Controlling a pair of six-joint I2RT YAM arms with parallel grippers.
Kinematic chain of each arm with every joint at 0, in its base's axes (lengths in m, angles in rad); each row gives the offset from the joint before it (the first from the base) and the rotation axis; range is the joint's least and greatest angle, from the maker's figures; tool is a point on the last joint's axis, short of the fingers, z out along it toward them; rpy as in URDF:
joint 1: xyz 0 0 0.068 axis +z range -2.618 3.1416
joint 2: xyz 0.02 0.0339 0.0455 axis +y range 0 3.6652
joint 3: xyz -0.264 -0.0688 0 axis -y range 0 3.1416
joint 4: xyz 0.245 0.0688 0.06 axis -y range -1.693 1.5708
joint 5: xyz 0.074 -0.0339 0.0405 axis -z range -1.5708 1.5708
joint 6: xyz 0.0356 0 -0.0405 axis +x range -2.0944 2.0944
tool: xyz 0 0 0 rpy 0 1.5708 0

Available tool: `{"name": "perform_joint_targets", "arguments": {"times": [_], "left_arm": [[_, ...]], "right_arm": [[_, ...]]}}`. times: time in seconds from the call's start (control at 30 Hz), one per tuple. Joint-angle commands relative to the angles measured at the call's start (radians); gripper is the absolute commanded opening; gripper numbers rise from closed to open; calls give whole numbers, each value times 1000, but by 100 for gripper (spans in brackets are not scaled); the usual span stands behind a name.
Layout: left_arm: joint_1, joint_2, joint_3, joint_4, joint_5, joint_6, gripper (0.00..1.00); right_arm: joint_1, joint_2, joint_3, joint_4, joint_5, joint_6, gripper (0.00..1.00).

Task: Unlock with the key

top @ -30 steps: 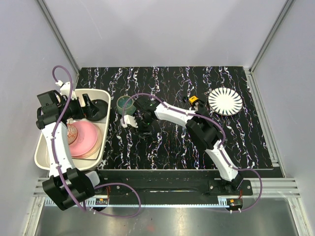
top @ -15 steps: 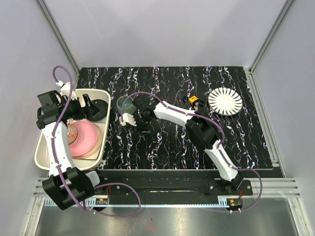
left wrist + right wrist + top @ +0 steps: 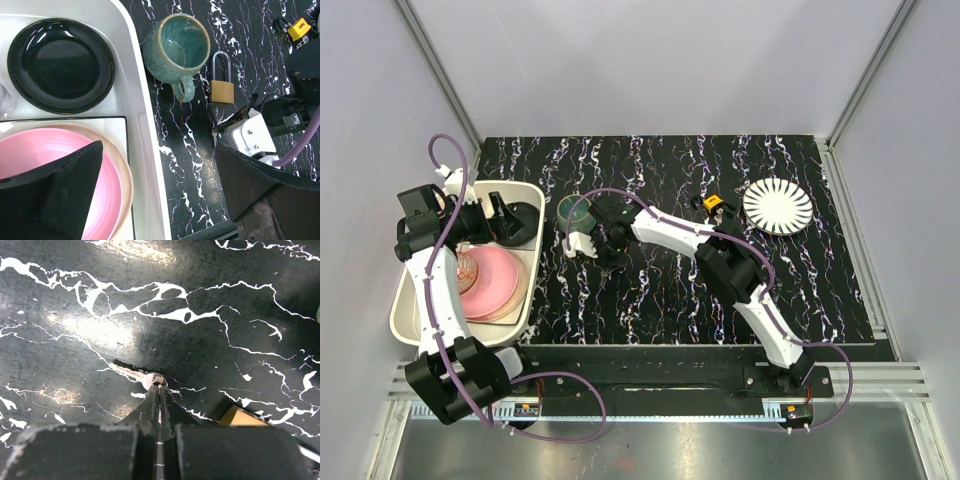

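While right gripper [image 3: 159, 386] pinches key [image 3: 131, 371], white tub [image 3: 142, 115] holds black dish [image 3: 60, 65] at twelve o'clock, pink plate [image 3: 50, 155] at six; left gripper [image 3: 150, 190] spread wide.

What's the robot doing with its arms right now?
The right gripper is shut on a small key, pinching its head down at the black table. The brass padlock lies close by, beside a green mug, shackle closed and no key in it yet. The left gripper hangs open over the white tub of plates, holding nothing.
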Motion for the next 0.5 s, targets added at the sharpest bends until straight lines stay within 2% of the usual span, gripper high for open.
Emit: {"name": "perform_joint_targets", "arguments": {"times": [0.0,0.13,0.3,0.47], "left_arm": [[6,-6,1,45,42,-1,99],[5,5,17,23,97,23,99],[-28,10,54,-8,226,66,99],[-172,-1,59,40,183,94,99]], "right_arm": [[9,12,8,-47,3,-16,0],[8,-46,-26,-50,5,-5,0],[-9,-203,-132,8,13,67,0],[-24,-393,-285,143,123,148,0]]}}
